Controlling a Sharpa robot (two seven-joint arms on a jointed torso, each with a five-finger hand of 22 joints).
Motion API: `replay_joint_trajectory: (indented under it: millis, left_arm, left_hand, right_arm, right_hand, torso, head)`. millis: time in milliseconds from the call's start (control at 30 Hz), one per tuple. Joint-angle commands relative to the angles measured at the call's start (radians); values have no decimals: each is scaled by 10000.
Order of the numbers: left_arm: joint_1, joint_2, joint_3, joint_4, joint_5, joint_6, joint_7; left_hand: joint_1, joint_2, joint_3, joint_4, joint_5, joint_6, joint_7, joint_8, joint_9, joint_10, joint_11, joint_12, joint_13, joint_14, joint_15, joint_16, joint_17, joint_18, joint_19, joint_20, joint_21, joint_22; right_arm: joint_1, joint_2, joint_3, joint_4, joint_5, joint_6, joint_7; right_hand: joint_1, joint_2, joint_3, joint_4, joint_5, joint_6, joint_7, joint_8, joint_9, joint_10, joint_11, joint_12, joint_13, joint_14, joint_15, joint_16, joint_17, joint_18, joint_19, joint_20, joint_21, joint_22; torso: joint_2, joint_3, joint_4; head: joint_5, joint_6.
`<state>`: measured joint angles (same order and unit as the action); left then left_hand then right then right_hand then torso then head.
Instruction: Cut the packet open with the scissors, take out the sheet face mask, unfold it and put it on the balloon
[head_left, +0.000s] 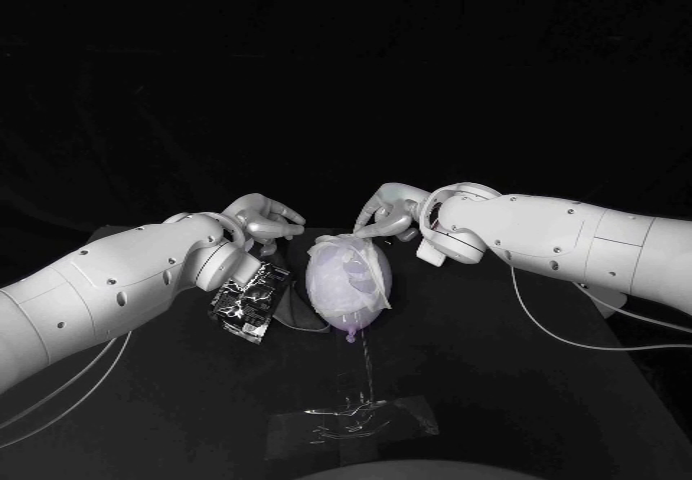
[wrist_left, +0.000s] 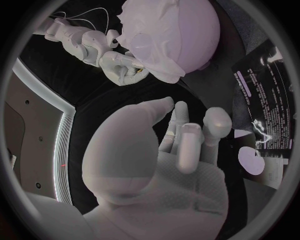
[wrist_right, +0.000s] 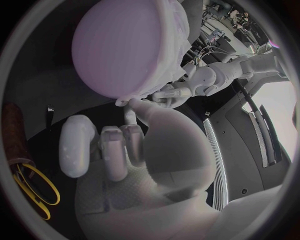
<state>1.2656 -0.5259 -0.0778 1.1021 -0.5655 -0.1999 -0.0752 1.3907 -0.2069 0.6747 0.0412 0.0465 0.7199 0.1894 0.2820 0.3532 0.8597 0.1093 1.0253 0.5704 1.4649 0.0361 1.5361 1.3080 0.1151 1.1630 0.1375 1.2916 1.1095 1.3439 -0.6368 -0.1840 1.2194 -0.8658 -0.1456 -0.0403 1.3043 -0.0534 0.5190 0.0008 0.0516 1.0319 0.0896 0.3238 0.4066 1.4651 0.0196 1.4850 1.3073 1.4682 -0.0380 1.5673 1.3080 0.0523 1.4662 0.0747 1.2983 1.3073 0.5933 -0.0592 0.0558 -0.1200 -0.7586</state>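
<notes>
Two hands flank the balloon (head_left: 343, 285), a pale oval with a thin twisted cord running to clear tape flat on the table. Just left of the balloon lies the crinkled, shiny foil packet (head_left: 248, 298). At the balloon's upper left the left hand (head_left: 263, 222) hovers, its fingers loosely bent and empty. A white sheet mask (head_left: 375, 265) drapes in wrinkles over the balloon. At the balloon's upper right the right hand (head_left: 389, 212) pinches the mask's edge.
</notes>
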Motion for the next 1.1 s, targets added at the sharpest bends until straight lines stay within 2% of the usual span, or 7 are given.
replay_joint_trajectory:
  millis: [33, 567, 900, 1100]
  left_arm:
    - [18, 3, 13, 51, 130, -24, 160]
    - [18, -54, 12, 150, 160, 39, 180]
    - [17, -166, 12, 325, 233, 25, 219]
    - [16, -232, 11, 423, 268, 39, 244]
  left_hand:
    - [7, 35, 32, -37, 20, 72, 11, 0, -10, 78, -9, -7, -15, 114, 77, 37, 420, -10, -22, 20, -8, 7]
    - [11, 39, 38, -42, 21, 79, 10, -2, -15, 79, -10, -8, -20, 108, 77, 35, 406, -9, -23, 20, -7, 7]
    - [12, 45, 44, -44, 21, 84, 12, -7, -21, 78, -9, -10, -27, 112, 76, 37, 414, -8, -26, 21, -8, 3]
    - [7, 51, 47, -41, 21, 84, 14, -11, -25, 77, -8, -11, -31, 106, 77, 35, 400, -8, -26, 21, -8, 4]
  right_arm:
    - [-5, 29, -2, -17, 67, -192, 197]
    - [-5, 109, -1, -149, 156, -1223, 113]
    - [-6, 254, -1, -334, 54, -1373, -275]
    - [-7, 259, -1, -378, 103, -1159, -347]
  right_hand:
    - [14, 144, 18, -57, -28, 129, -64, 183, 152, 610, -87, 63, 2110, 1026, -98, 35, 2628, -17, 120, -101, 94, 1973]
    - [7, 197, 149, -130, -30, 147, -112, 380, 289, 651, -142, 119, 2147, 1026, -161, 35, 2628, -38, 160, -178, 192, 1997]
    - [-7, 198, 185, -152, -30, 151, -118, 437, 327, 643, -152, 99, 2134, 1026, -171, 35, 2628, -40, 164, -193, 198, 1999]
    - [-29, 189, 199, -158, -31, 132, -112, 461, 346, 610, -151, 36, 2094, 1026, -173, 35, 2628, -31, 146, -199, 146, 1985]
  torso:
    - [2, 11, -3]
    - [6, 6, -11]
    - [6, 14, -20]
    - [7, 10, 0]
  head:
    - [10, -11]
    - [13, -1]
    - [-23, -39]
    - [-33, -48]
